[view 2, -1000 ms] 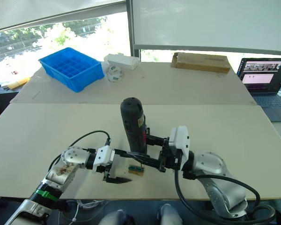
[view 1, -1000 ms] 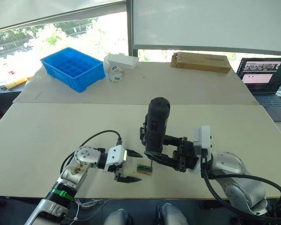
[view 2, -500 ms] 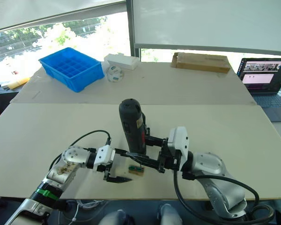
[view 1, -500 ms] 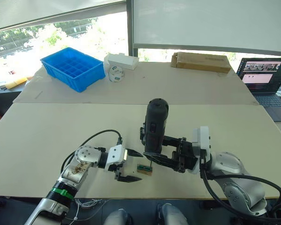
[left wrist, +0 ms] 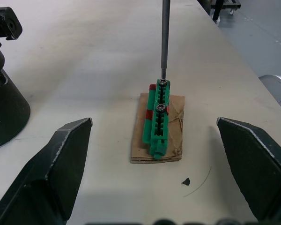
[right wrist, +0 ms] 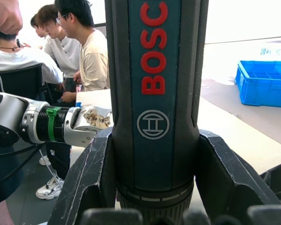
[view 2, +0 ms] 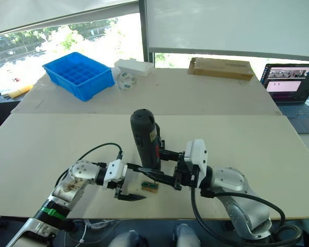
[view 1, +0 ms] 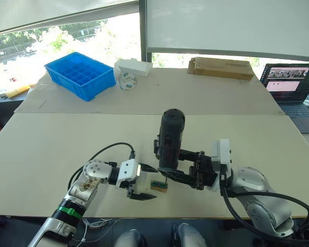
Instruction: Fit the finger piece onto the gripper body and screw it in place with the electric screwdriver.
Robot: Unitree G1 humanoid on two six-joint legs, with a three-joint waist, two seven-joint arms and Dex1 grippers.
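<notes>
My right gripper [view 1: 168, 165] is shut on the electric screwdriver [view 1: 170, 138], a black cylinder with a red label [right wrist: 154, 51], and holds it upright. Its thin metal bit [left wrist: 164, 37] rests on the end screw of a small green block on brown card [left wrist: 159, 119]. My left gripper [view 1: 154, 182] is open, one finger on each side of that block and apart from it. The gripper body [left wrist: 2, 105] stands just behind the screwdriver, largely hidden, its black round base showing. The finger piece is out of view.
At the table's back are a blue bin [view 1: 81, 75], a white box [view 1: 133, 67], a tape roll [view 1: 127, 81] and a cardboard box [view 1: 221, 68]. A laptop [view 1: 291, 85] sits far right. People [right wrist: 79, 51] sit beyond the table.
The screwdriver's top has leaned very slightly to the left; the left gripper and the block have stayed put.
</notes>
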